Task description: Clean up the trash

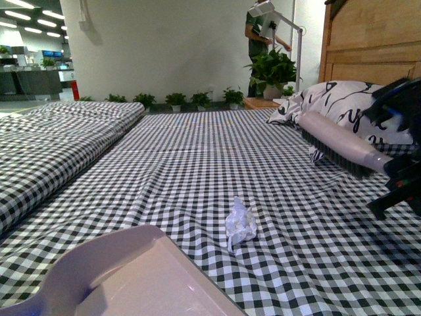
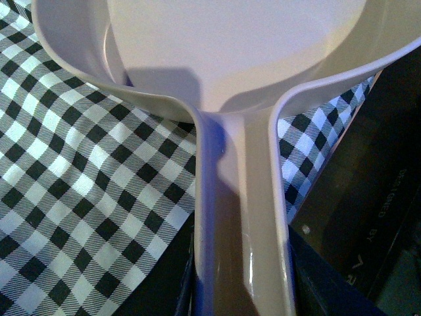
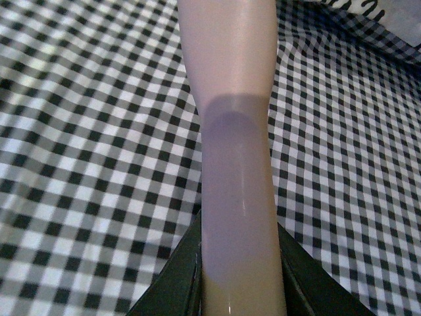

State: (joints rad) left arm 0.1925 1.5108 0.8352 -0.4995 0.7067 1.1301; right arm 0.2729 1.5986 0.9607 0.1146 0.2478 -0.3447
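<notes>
the trash, a small crumpled wad of white paper, lies on the black-and-white checked bed cover near the middle of the front view, well apart from anything else. just in front of it and toward the left, the pale dustpan fills the near corner; the left wrist view shows its handle running down between the jaws of the left tool, which is clamped on it. on the right side, the right tool grips the pale handle of a brush (dark bristles facing down), held in the air above the cover and well clear of the trash; the right wrist view shows that handle squeezed between the dark jaws. behind the brush a patterned pillow rests against a wooden headboard.
</notes>
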